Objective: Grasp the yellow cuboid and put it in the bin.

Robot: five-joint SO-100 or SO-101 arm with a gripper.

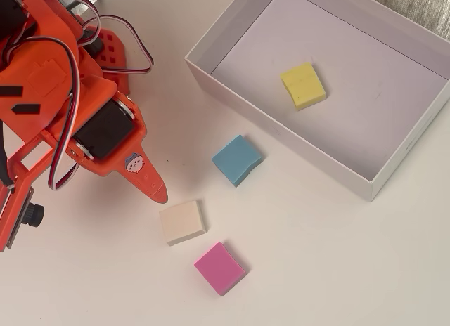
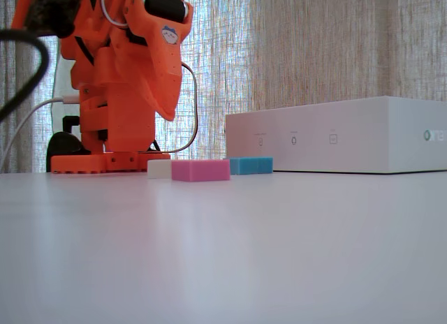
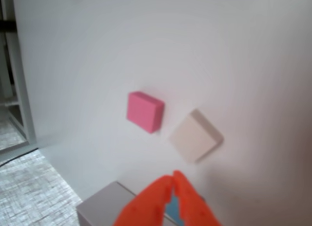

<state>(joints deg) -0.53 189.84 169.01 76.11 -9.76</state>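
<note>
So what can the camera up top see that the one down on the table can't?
Only the overhead view shows the yellow cuboid, lying on the floor inside the bin. Only the low fixed view shows the curtain behind. Both show the bin, the pink block, the blue block, the cream block and the orange arm with its gripper, which holds nothing.

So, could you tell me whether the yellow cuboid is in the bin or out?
In. The overhead view shows the yellow cuboid lying flat on the floor of the bin, apart from its walls.
</note>
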